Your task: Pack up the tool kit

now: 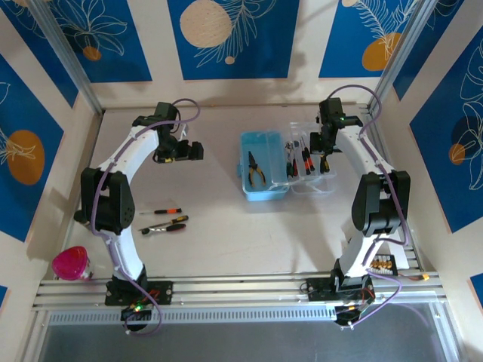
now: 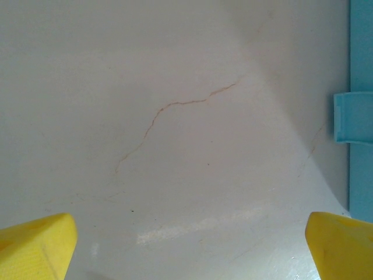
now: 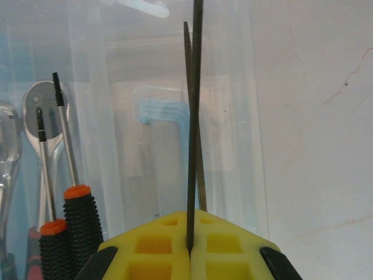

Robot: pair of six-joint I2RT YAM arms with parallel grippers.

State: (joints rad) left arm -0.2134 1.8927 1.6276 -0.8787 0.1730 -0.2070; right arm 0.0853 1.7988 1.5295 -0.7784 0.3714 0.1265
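The tool kit case (image 1: pixel 264 185) lies open mid-table: a light-blue half holding pliers (image 1: pixel 256 170) and a clear half (image 1: pixel 313 181) holding screwdrivers (image 1: pixel 298 160). My right gripper (image 1: pixel 326 147) hovers over the clear half. In the right wrist view the gripper (image 3: pixel 190 251) is shut on a thin dark metal tool (image 3: pixel 196 116) pointing away. Beside it lie two black, orange-collared screwdrivers (image 3: pixel 81 224) and a ratchet wrench (image 3: pixel 44 99). My left gripper (image 1: pixel 195 151) is open over bare table, left of the case; its fingers (image 2: pixel 35 245) are wide apart, the case edge (image 2: pixel 361 116) at right.
Three loose tools lie on the table in front of the left arm: a black-and-orange-handled screwdriver (image 1: pixel 167 212), a yellow-and-black-handled tool and a black-handled wrench. A pink cup (image 1: pixel 72 262) stands at the near left corner. Walls close the table on three sides.
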